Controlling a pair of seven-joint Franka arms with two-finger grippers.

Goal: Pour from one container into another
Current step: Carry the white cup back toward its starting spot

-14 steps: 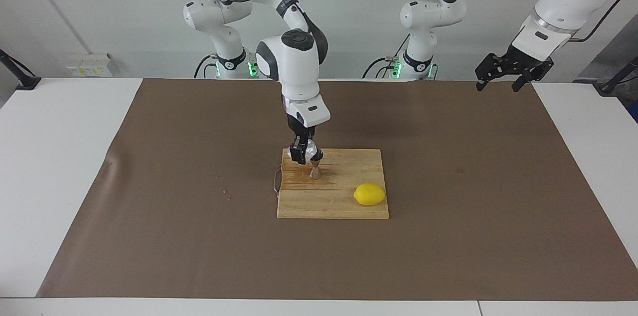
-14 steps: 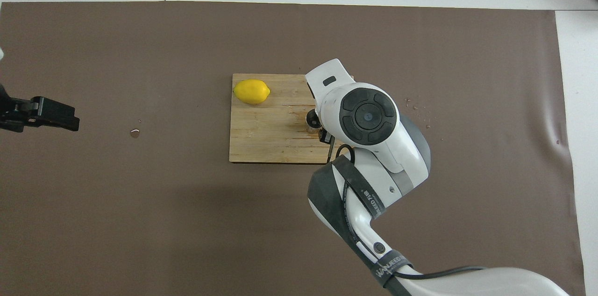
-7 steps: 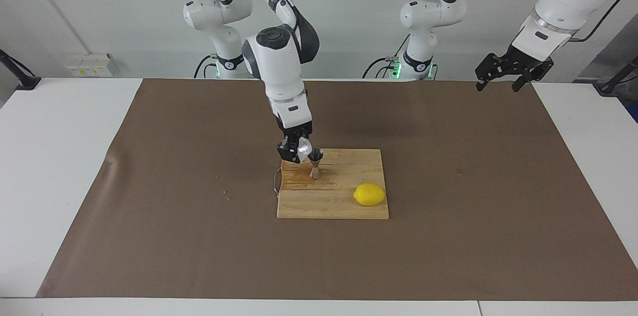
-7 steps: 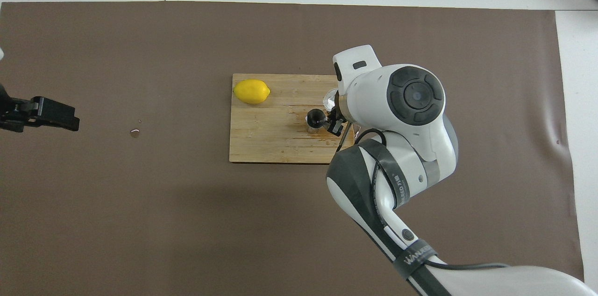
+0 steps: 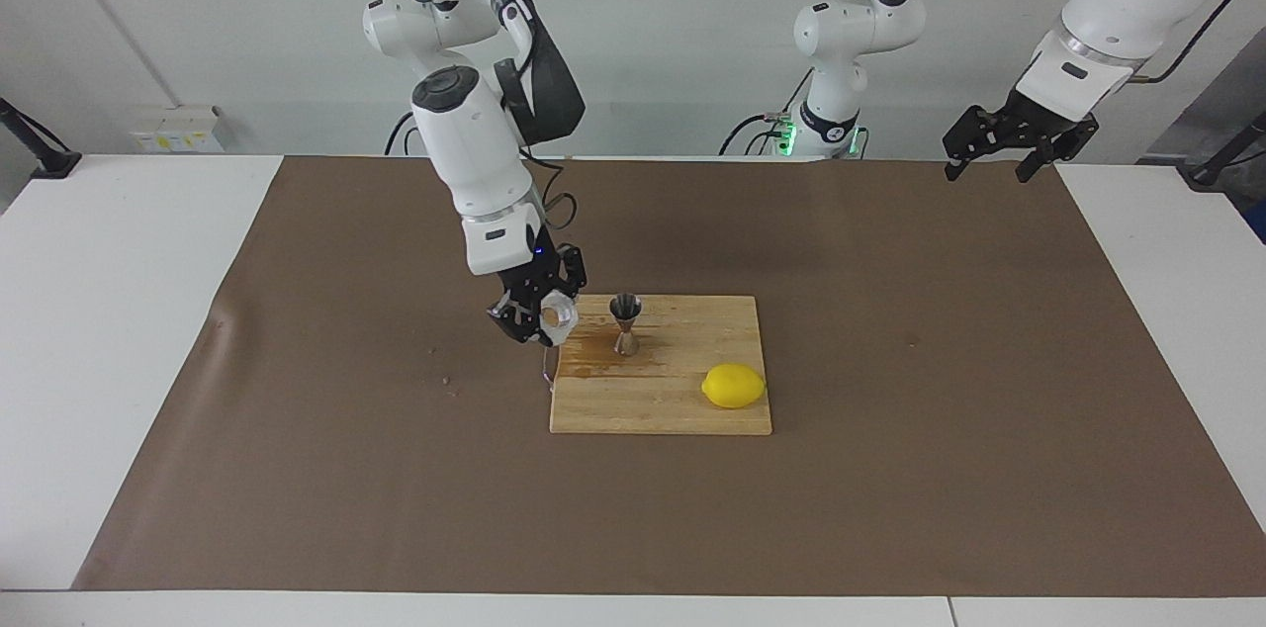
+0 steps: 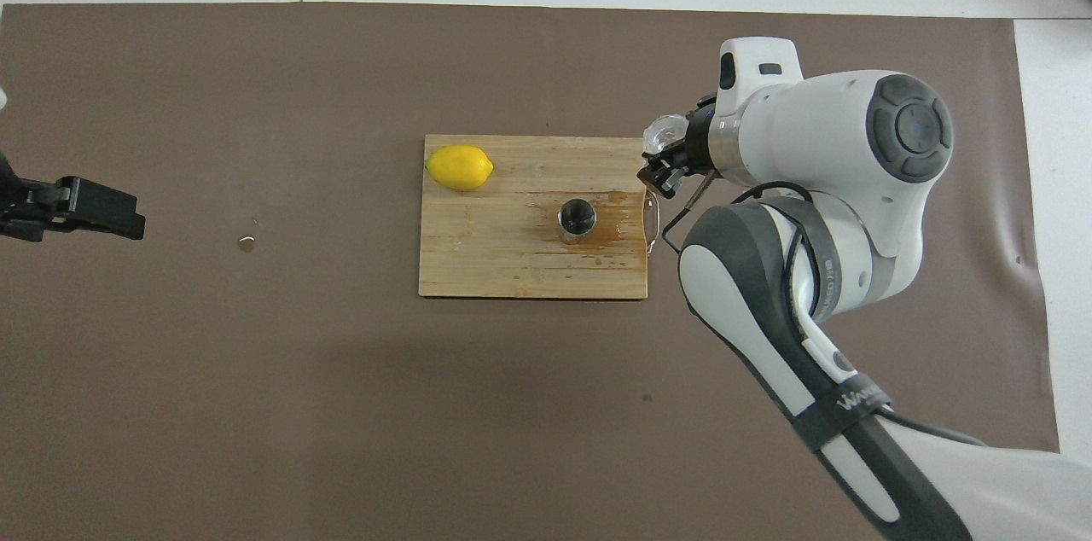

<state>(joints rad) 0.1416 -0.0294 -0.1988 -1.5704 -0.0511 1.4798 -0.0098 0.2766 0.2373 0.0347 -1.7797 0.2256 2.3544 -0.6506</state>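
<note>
The steel jigger (image 5: 625, 322) stands upright on the wooden cutting board (image 5: 682, 409), near the board's end toward the right arm. It also shows in the overhead view (image 6: 577, 219). My right gripper (image 5: 539, 315) is shut on the faceted glass cup (image 5: 557, 314) and holds it tilted on its side in the air, over the board's edge toward the right arm's end, apart from the jigger. The cup (image 6: 663, 132) and the right gripper (image 6: 667, 161) show in the overhead view too. My left gripper (image 5: 992, 160) waits open, raised over the left arm's end of the mat.
A yellow lemon (image 5: 733, 386) lies on the board's corner farthest from the robots. A wet stain (image 6: 610, 217) spreads around the jigger to the board's edge. A small droplet (image 6: 246, 243) lies on the brown mat (image 5: 890, 469). The left gripper (image 6: 85, 208) shows at the overhead view's edge.
My right gripper, still holding the cup, has swung away from above the jigger toward the right arm's end of the table. The jigger now stands uncovered. The left arm has not moved.
</note>
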